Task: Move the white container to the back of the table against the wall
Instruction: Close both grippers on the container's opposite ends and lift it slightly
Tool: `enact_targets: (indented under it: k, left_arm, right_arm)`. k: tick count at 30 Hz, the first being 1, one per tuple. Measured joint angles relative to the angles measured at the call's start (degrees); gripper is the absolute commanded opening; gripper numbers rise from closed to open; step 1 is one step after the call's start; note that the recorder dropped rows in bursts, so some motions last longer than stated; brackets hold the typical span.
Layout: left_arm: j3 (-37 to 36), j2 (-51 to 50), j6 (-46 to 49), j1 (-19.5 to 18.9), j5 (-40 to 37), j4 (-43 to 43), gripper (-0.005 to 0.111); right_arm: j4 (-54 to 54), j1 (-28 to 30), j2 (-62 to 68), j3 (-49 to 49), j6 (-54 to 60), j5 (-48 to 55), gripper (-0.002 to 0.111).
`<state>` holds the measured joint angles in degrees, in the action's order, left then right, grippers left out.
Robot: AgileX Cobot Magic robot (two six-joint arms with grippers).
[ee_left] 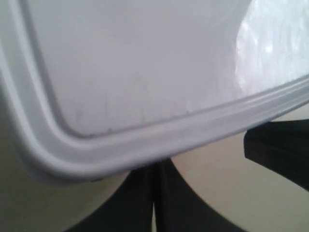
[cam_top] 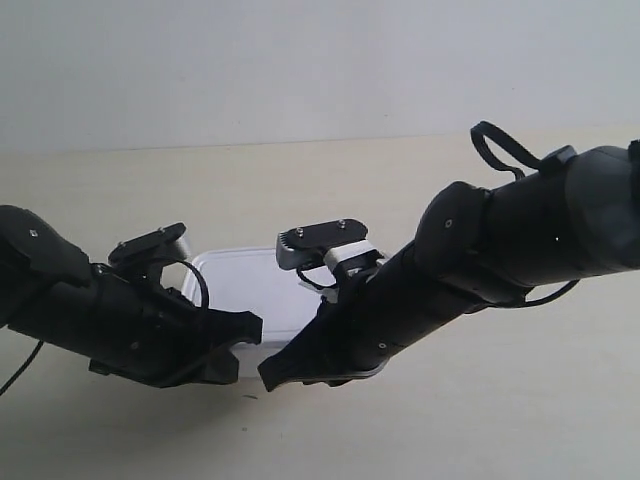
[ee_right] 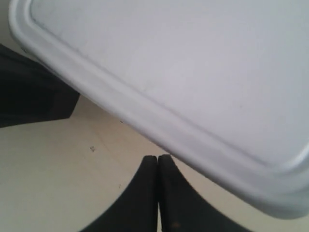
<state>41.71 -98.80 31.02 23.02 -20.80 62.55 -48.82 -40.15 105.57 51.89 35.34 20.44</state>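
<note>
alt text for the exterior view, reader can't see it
A small rectangular white plastic container with a rimmed lid sits on a pale beige wood-grain table, short of the plain grey-white wall. The black gripper at the exterior view's left and the black gripper at the exterior view's right nearly meet at its near edge.
</note>
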Motion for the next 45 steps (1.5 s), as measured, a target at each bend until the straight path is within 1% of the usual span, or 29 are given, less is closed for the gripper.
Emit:
enact_targets:
  k: [10,21,31,35,40,45]
  left_arm:
    - [2.1,0.0,0.0,0.0,2.8,-1.4,0.0]
    - [3.1,0.0,0.0,-4.4,3.4,-3.1,0.0]
    - [5.9,-4.9,0.0,-4.7,3.0,-3.8,0.0]
    - [7.1,-5.9,0.0,-4.8,3.3,-3.8,0.0]
    - [9.1,-6.8,0.0,-5.9,3.4,-3.8,0.0]
    - [10.2,-7.9,0.0,-7.3,3.4,-3.8,0.0]
  right_arm:
    - [1.0,0.0,0.1,0.1,0.0,-4.1,0.0]
    - [2.3,0.0,1.1,0.3,0.0,-7.8,0.0]
    - [2.3,0.0,4.9,4.8,-0.5,-7.8,0.0]
    - [2.3,0.0,5.3,5.7,-0.8,-9.4,0.0]
    - [2.3,0.1,5.6,7.3,-0.9,-10.5,0.0]
    - [2.3,2.4,7.4,9.3,-1.9,-10.2,0.0]
